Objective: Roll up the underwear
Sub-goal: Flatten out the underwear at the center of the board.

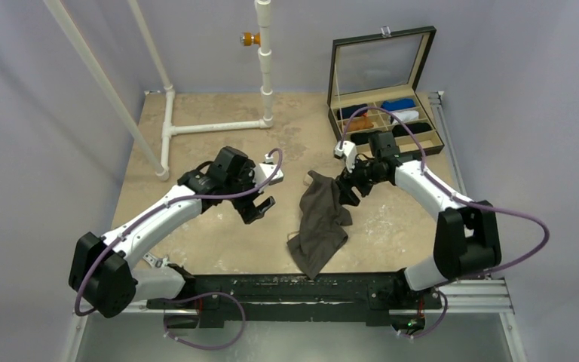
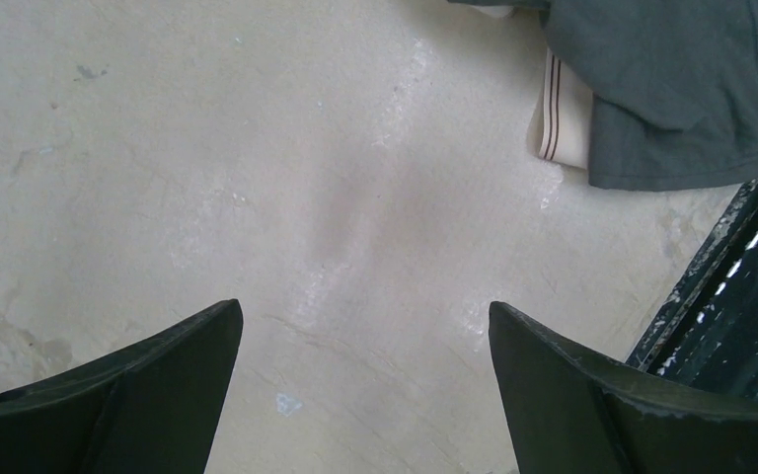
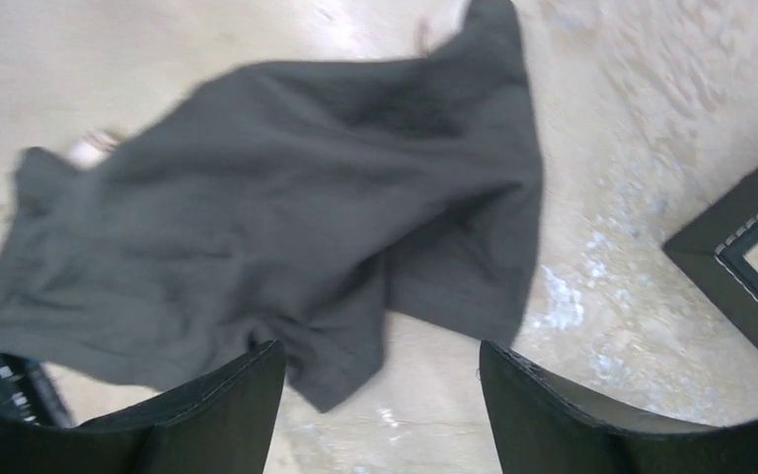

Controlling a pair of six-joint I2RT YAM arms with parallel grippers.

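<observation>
The underwear lies loose and crumpled on the table, a dark grey strip running from mid-table toward the near edge. My left gripper hovers open to its left, apart from it. The left wrist view shows bare table between the left gripper's fingers, with the underwear and its pale waistband at the upper right. My right gripper sits open at the cloth's far right end. In the right wrist view the underwear spreads ahead of the right gripper, one corner hanging between the wide jaws, ungripped.
An open black box with rolled garments in its compartments stands at the back right; its corner shows near the right gripper. A white pipe frame lies at the back left. A black rail runs along the near edge, under the cloth's lower end.
</observation>
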